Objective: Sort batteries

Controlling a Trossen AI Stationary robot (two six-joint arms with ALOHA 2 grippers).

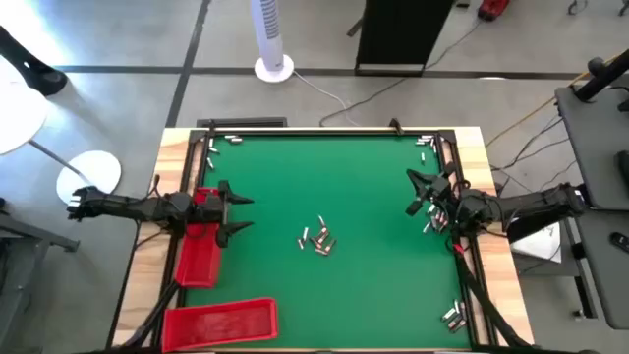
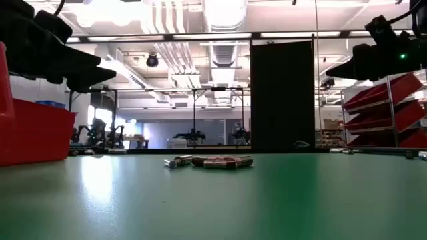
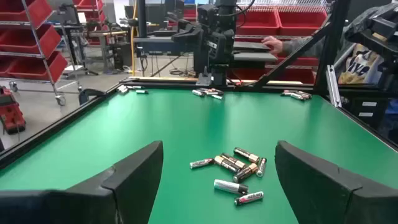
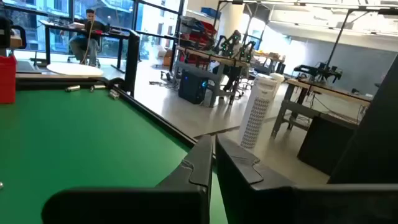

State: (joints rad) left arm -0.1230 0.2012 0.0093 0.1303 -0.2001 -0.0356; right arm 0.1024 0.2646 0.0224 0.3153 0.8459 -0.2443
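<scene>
A small heap of batteries lies on the green mat at the table's middle, also seen in the low view and the left wrist view. My left gripper hovers open at the table's left side, above the far end of a red tray, its fingers pointing at the heap with nothing between them. At the right side my right gripper is shut and empty, raised off the mat.
A second red tray lies at the near left corner. Loose batteries lie along the edges: far left, far right, beside the right arm and near right. Open green mat surrounds the heap.
</scene>
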